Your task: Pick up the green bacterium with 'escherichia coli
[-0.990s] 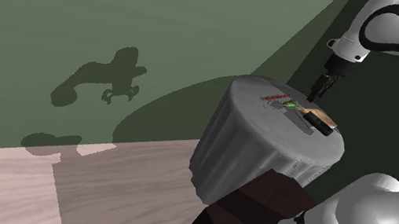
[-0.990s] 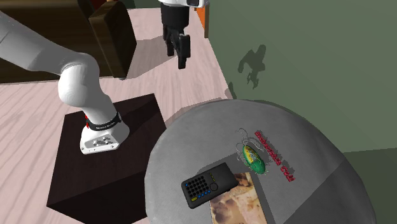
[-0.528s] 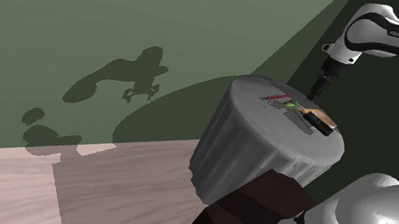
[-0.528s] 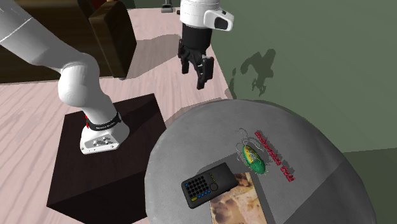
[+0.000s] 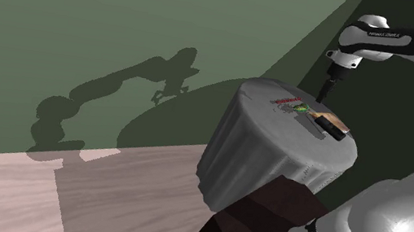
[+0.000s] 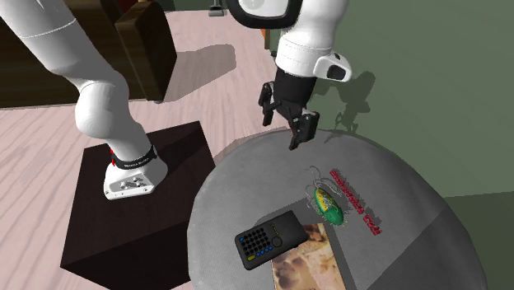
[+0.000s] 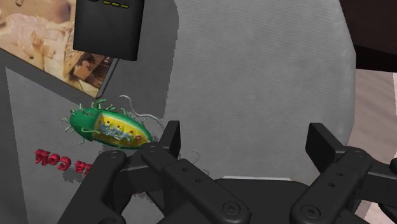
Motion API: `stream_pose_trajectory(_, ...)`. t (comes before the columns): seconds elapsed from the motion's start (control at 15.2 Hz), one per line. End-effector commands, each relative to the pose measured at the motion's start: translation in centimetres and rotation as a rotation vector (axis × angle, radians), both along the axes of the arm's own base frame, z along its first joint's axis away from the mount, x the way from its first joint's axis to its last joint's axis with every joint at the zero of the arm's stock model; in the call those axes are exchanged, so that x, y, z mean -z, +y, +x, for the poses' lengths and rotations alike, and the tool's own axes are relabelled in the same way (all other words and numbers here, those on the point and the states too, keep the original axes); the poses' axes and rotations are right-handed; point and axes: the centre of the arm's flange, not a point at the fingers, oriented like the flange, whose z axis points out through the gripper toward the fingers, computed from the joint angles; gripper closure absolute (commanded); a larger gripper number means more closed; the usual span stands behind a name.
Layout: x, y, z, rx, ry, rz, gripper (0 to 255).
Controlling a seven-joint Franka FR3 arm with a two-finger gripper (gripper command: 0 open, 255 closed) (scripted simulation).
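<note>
One gripper (image 6: 281, 125) hovered over grey-draped round table (image 6: 247, 177), fingers spread, empty. On table: one green bacterium (image 6: 329, 204) beside red lettering (image 6: 356, 202), near one black calculator (image 6: 270, 239).

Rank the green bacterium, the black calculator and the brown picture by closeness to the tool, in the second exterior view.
1. Green bacterium, mid-table, closest to the tool.
2. Black calculator, toward the view's bottom.
3. Brown picture, under the calculator, reaching farther; nearly a tie.
</note>
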Motion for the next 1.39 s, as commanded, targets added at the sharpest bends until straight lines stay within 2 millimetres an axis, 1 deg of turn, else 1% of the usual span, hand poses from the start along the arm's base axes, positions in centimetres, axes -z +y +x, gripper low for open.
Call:
stream_pose_trajectory(0.0,1.1,-2.2,0.9,-0.025,0.008,0.005,0)
stream_pose_trajectory(0.59,6.1,-11.9,6.5,-0.119,0.046,0.031,0)
stream_pose_trajectory(0.92,9.0,-16.7,9.8,-0.169,0.066,0.044,0)
stream_pose_trajectory(1.32,12.2,-16.7,9.8,-0.169,0.066,0.044,0)
